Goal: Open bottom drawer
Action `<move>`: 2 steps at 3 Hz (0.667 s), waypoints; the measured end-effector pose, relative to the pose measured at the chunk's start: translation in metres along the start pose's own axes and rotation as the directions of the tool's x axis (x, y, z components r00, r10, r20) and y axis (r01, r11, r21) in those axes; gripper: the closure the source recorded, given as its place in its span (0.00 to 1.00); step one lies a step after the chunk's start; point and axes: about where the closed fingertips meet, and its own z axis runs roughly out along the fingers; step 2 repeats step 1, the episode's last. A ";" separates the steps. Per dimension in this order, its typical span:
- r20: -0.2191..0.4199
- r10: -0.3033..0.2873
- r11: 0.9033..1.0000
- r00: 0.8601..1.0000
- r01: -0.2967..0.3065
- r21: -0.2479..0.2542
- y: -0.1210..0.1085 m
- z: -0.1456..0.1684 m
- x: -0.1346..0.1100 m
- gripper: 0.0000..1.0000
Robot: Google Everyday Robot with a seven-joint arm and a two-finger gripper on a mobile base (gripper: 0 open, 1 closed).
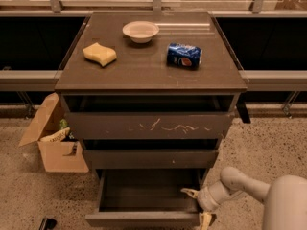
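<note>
Straddling front (right end) of open bottom drawer (144,218), gripper (197,206) jaws spread, Pepsi can (184,55) on cabinet (144,78)

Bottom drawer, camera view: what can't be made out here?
- bottom drawer: the rear of its interior is hidden under the middle drawer and lies in shadow, so contents there cannot be told.
- gripper: at the drawer's right front corner. Whether it touches the front is unclear.
- cardboard box: its contents are mostly hidden by its own wall.
- arm: cut off by the right and bottom edges.
</note>
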 end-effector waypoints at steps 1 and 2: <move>-0.016 -0.009 0.998 1.000 0.010 0.056 0.014 -0.036 -0.001 0.00; -0.016 -0.009 0.998 1.000 0.010 0.056 0.014 -0.036 -0.001 0.00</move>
